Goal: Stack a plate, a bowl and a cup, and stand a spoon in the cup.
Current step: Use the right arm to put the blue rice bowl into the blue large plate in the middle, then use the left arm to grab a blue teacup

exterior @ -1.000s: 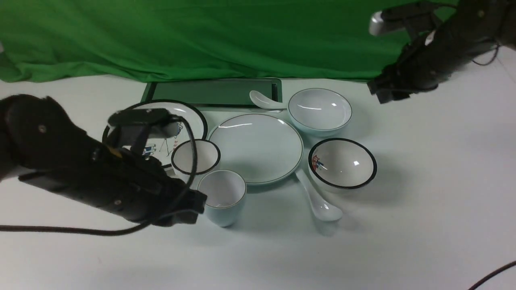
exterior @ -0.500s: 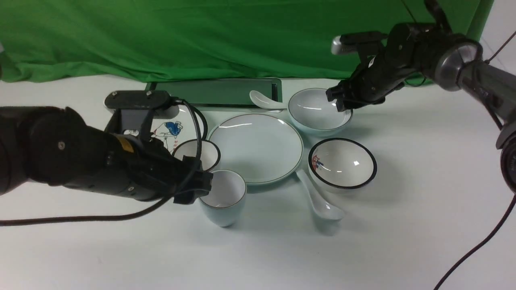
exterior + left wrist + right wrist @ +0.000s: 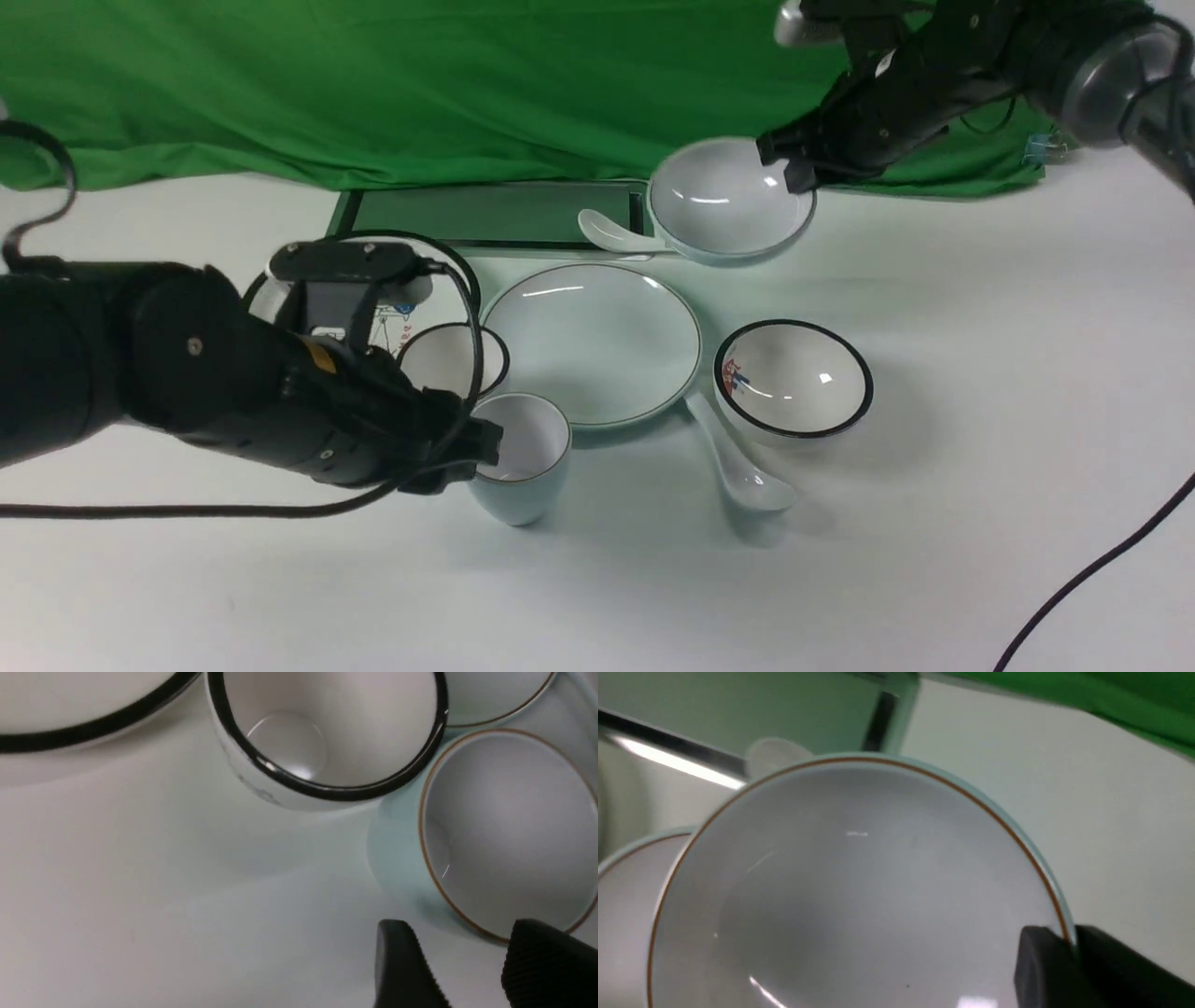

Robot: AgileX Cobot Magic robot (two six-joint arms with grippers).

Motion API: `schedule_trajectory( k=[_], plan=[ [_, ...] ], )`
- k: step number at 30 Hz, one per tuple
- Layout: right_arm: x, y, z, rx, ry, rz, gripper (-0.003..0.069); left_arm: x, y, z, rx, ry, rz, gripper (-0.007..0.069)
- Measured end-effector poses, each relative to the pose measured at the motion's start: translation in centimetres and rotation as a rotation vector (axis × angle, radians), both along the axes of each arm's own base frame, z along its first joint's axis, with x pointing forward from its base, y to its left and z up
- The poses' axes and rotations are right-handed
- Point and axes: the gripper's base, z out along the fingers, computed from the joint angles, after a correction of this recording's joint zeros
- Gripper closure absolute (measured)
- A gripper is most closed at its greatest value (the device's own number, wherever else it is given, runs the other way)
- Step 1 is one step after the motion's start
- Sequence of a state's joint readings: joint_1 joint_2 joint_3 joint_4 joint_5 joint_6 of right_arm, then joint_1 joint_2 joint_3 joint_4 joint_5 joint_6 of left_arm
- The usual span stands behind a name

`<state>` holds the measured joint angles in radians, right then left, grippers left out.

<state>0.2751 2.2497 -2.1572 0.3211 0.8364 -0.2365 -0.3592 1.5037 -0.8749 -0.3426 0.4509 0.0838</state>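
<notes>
My right gripper [image 3: 1069, 956] pinches the rim of one plain bowl [image 3: 730, 201], lifted at one o'clock from the one plain plate [image 3: 593, 345]. My left gripper [image 3: 462, 952] is spread beside one pale cup [image 3: 523, 495], at seven o'clock. I count two spoons: one [image 3: 738, 467] at five o'clock, one [image 3: 616, 233] at twelve.

pale blue-white plate [image 3: 597, 345] with thin dark rim line, black-rimmed white bowl [image 3: 794, 381] with red-blue picture, green cloth [image 3: 467, 84]
</notes>
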Motion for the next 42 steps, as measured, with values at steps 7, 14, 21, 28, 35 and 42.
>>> schedule_trajectory(
  k=[7,14,21,28,35,42],
  plan=[
    [-1.8,7.4,-2.8,0.0,0.02,0.167,0.0586,0.8,-0.3,-1.8,-0.006,0.042,0.025,0.0361],
    [-1.6,8.6,-5.8,-0.028,0.042,0.185,0.0586,1.2,-0.7,-0.9,-0.045,0.048,0.038,0.0364],
    [-1.5,8.0,-6.0,-0.031,0.07,0.165,0.0584,2.3,-1.5,1.9,-0.073,0.045,-0.002,0.033],
    [-1.4,8.1,-6.5,-0.031,0.083,0.161,0.0505,3.9,-2.2,2.6,-0.077,0.012,-0.036,0.0246],
    [-1.6,7.9,-6.4,-0.036,0.105,0.165,0.0389,5.3,-2.8,0.5,-0.059,0.064,-0.036,0.0312],
    [-3.3,7.0,-1.3,-0.063,0.076,0.19,0.0377,6.3,-3.0,-1.4,-0.029,0.072,-0.047,0.0581]
  ],
)
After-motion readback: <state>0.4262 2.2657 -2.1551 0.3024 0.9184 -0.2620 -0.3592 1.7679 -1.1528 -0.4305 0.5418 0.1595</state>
